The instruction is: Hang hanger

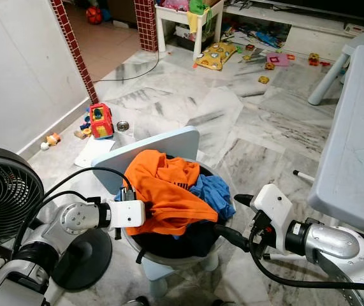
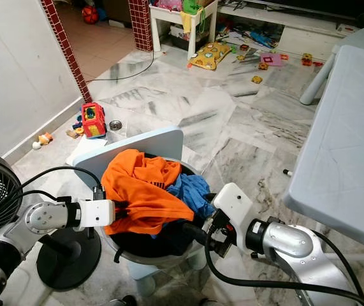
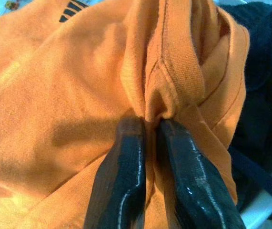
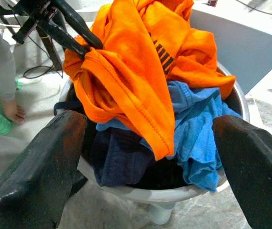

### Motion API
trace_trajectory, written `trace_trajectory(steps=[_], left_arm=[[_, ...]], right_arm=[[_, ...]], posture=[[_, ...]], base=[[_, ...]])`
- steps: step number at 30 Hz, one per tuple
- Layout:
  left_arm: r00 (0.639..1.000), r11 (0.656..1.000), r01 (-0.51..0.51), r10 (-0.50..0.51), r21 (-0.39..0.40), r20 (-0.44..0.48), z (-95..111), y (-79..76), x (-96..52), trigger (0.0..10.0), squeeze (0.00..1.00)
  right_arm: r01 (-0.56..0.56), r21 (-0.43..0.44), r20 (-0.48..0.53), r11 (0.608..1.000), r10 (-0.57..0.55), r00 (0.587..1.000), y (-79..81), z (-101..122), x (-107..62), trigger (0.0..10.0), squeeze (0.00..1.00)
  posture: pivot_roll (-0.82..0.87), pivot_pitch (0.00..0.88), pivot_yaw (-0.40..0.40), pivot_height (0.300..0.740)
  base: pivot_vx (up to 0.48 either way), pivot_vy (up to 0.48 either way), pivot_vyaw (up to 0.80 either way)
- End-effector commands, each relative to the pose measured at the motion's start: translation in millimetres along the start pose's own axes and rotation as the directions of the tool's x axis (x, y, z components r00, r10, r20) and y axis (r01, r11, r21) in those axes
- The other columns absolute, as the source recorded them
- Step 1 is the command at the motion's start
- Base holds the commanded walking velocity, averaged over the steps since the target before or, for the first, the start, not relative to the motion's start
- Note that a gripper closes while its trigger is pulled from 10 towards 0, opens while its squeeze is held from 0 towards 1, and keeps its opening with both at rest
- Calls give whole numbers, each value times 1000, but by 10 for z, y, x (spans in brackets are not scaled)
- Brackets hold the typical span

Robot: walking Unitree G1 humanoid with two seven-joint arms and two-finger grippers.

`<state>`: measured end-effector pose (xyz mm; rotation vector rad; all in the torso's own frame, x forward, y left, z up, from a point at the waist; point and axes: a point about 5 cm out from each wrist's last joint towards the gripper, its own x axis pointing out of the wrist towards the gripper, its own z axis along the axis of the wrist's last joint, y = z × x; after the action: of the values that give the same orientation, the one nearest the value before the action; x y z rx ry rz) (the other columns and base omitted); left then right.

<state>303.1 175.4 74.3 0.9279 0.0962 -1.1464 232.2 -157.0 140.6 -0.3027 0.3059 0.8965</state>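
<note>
- A grey table (image 1: 354, 146) stands off to the outer side of the right gripper, well apart from its fingers.
- A black floor fan (image 1: 3, 191) stands behind the left arm, away from the jaws.
- A pale blue child's chair (image 1: 169, 143) carries the basin; its backrest rises beyond both grippers.
- A white basin (image 4: 174, 193) of laundry sits on that chair, directly ahead of the right gripper's fingers and between the two grippers.
- An orange shirt (image 4: 131, 62) lies heaped on top of the basin; a bunched fold of it sits between the left gripper's fingers.
- A blue garment (image 4: 197, 129) lies under the orange shirt, ahead of the right jaws, and a dark garment (image 4: 119, 157) lies beneath both.
- The right gripper (image 4: 150, 157) hovers just before the basin's rim, its fingers spread wide and grasping nothing.
- The left gripper (image 3: 150, 129) is clenched on the orange shirt at the basin's far side from the right gripper.
- No hanger can be made out in these pictures.
- A red toy truck (image 1: 101, 120) lies on the marble floor (image 1: 232, 121) far beyond the jaws.
</note>
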Motion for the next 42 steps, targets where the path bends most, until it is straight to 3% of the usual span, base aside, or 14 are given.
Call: trace_trajectory(steps=[1, 11, 15, 21, 25, 27, 30, 31, 32, 34, 37, 38, 40, 42], left_arm=[[1000, 1000, -18, 18, -13, 2, -14, 11, -20, 0, 0], [998, 998, -51, 52, -25, 21, 15, 60, -6, 0, 0], [962, 936, -217, 254, -278, 104, 121, 283, 28, 0, 0], [934, 890, -244, 322, -384, 152, 202, 339, 18, 0, 0], [847, 816, -337, 481, -470, 227, 463, 601, -69, 0, 0], [775, 777, -411, 573, -477, 266, 633, 782, -145, 0, 0], [760, 769, -426, 590, -476, 273, 668, 816, -161, 0, 0], [680, 718, -498, 671, -486, 295, 780, 903, -218, 0, 0], [653, 698, -517, 696, -496, 298, 810, 921, -237, 0, 0], [634, 678, -535, 717, -504, 291, 814, 900, -246, 0, 0], [615, 626, -558, 753, -545, 236, 754, 696, -209, 0, 0], [632, 614, -549, 749, -568, 199, 721, 532, -154, 0, 0], [647, 616, -539, 740, -575, 186, 714, 462, -129, 0, 0], [678, 592, -523, 725, -614, 122, 654, 252, -95, 0, 0]], right_arm=[[-14, -4, 0, 1000, 14, 1000, 28, 10, 5, 10000, 0], [-18, -1, 2, 1000, 18, 1000, 65, -1, 21, 10000, 0], [-15, -7, 14, 1000, 16, 1000, 84, 19, 51, 10000, 0], [3, -2, 28, 1000, -3, 1000, 96, 23, 101, 10000, 0], [132, -5, 41, 991, -132, 990, -51, 1, 150, 10000, 0], [194, -9, 62, 981, -194, 979, -140, 40, 190, 10000, 0], [210, -7, 67, 978, -209, 976, -161, 50, 199, 10000, 0], [248, -2, 88, 969, -247, 965, -209, 83, 237, 10000, 0], [259, 1, 95, 966, -258, 961, -221, 94, 250, 10000, 0], [264, 3, 100, 964, -263, 960, -221, 101, 270, 10000, 0], [284, 18, 115, 959, -284, 952, -209, 112, 325, 10000, 0], [293, 27, 122, 956, -294, 948, -202, 119, 351, 10000, 0], [295, 29, 125, 955, -296, 947, -198, 123, 360, 10000, 0], [302, 31, 132, 953, -304, 944, -197, 127, 383, 10000, 0]], posture=[[-195, 172, 32, 740], [-192, 172, 39, 740], [-188, 175, 40, 740], [-154, 171, 43, 740], [-132, 152, 26, 740], [-127, 148, 23, 740], [-125, 147, 22, 740], [-108, 135, 16, 740], [-108, 135, 16, 740], [-102, 128, 16, 740], [-96, 120, 12, 740], [-92, 116, 11, 740], [-92, 116, 11, 740], [-92, 112, 7, 740]], base=[[0, 0, 0], [0, 0, 0], [0, 0, 0], [0, 0, 0], [0, 0, 0], [0, 0, 0], [0, 0, 0], [0, 0, 0], [0, 0, 0], [0, 0, 0], [0, 0, 0], [0, 0, 0], [0, 0, 0], [0, 0, 0]])
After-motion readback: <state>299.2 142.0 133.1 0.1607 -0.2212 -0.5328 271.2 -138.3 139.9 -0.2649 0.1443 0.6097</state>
